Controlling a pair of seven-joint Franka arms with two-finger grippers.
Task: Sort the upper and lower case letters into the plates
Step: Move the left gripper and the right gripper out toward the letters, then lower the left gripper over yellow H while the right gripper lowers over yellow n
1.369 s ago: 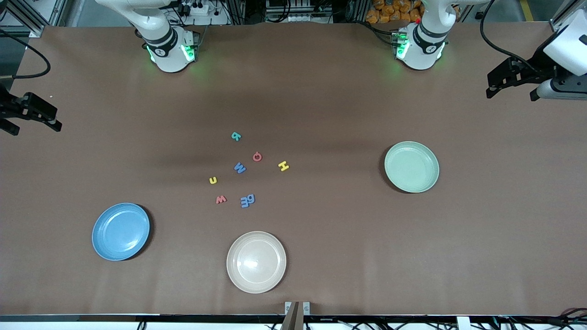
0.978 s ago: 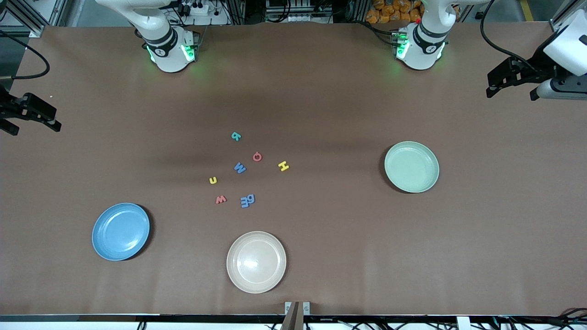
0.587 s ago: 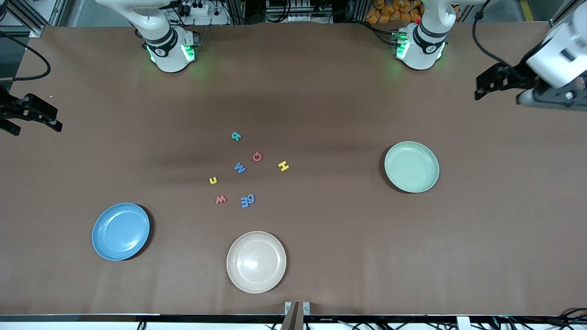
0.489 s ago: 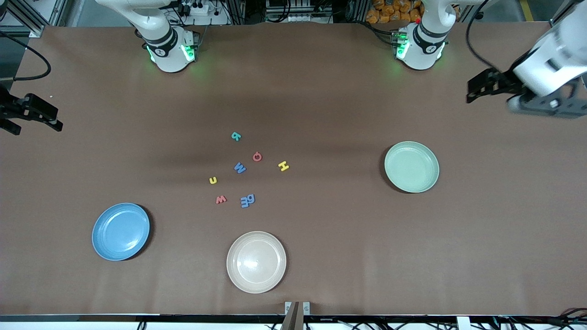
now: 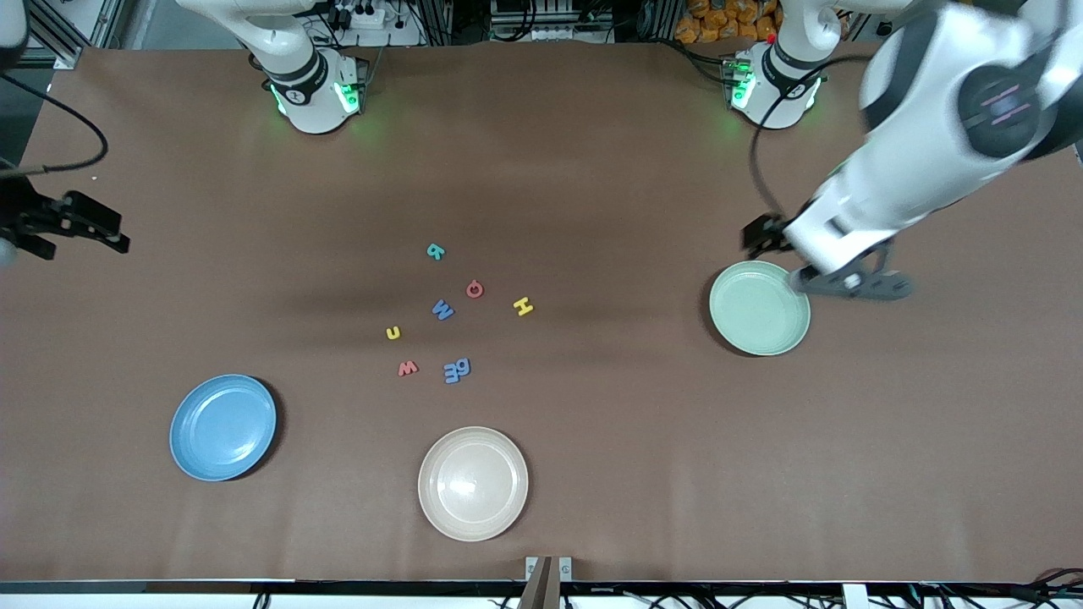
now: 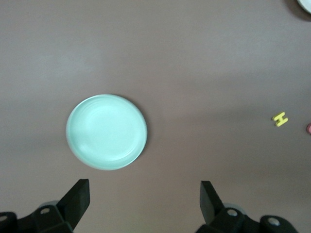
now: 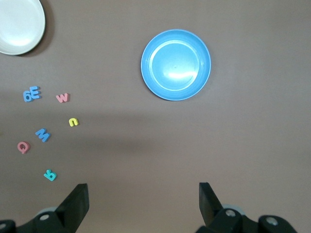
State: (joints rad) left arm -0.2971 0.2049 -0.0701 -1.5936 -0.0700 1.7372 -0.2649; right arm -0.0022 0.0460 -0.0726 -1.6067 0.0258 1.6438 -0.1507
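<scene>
Sorting has not begun: both the mint green plate (image 5: 759, 307) and the blue plate (image 5: 222, 427) lie bare, and all the letters (image 5: 440, 309) sit scattered mid-tabletop, between the two plates and farther from the front camera than the beige plate (image 5: 472, 483). Every piece is left to move. Compared with a moment earlier, the left pincer (image 5: 761, 237) has swung in from the left arm's end of the tabletop and now hangs over the mint plate's rim, jaws spread wide and holding nothing. The right pincer (image 5: 85, 228) waits at the right arm's end of the tabletop, barely shifted, also wide and bare.
</scene>
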